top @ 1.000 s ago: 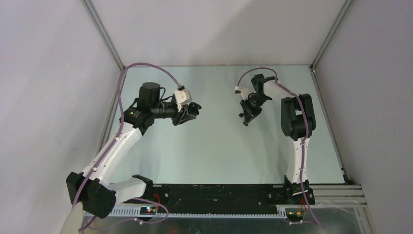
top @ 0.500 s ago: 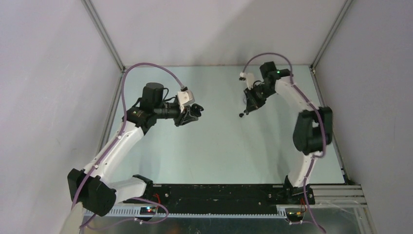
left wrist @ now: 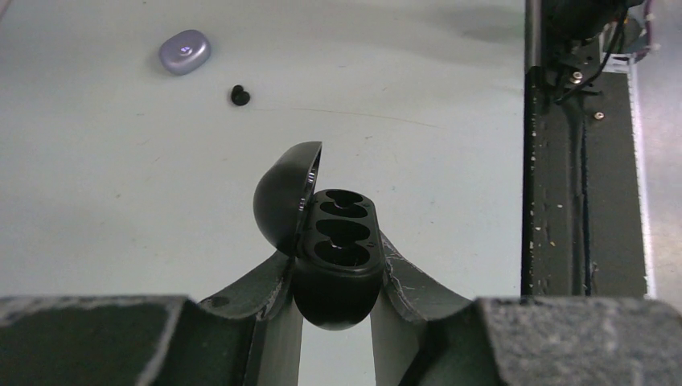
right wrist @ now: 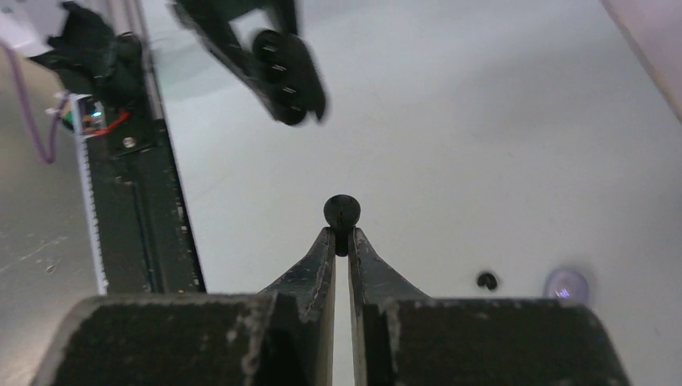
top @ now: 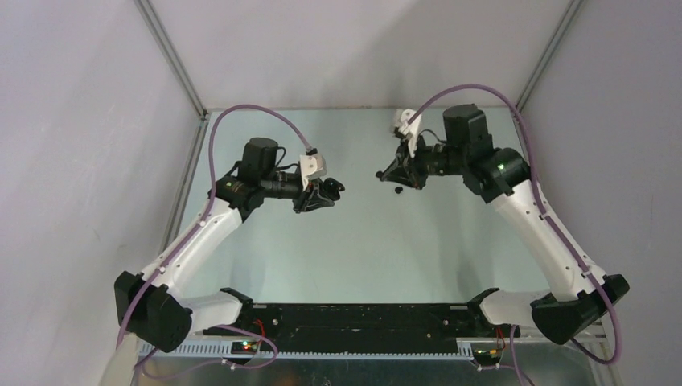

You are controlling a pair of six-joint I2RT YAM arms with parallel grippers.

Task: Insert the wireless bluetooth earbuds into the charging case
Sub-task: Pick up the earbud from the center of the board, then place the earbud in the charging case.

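Though indistinct overhead, black earbud (right wrist: 342, 211) plain between right pincer (right wrist: 338, 238) tips.

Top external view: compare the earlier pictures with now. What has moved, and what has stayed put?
The right gripper rose from the table and turned toward the left gripper, a black earbud pinched in its tips; its elbow swung out to the right. The left gripper edged toward it. Unchanged: the left grip on the open black case.

Black earbuds: 2, the held earbud (right wrist: 342, 213) and the loose earbud (left wrist: 240, 96). Cases: 2, the black case (left wrist: 334, 241) with lid open and the pale purple case (left wrist: 183, 51), closed. Arms: 2, left arm (top: 189, 245) and right arm (top: 539, 229). Worktop (left wrist: 450, 80): 1.
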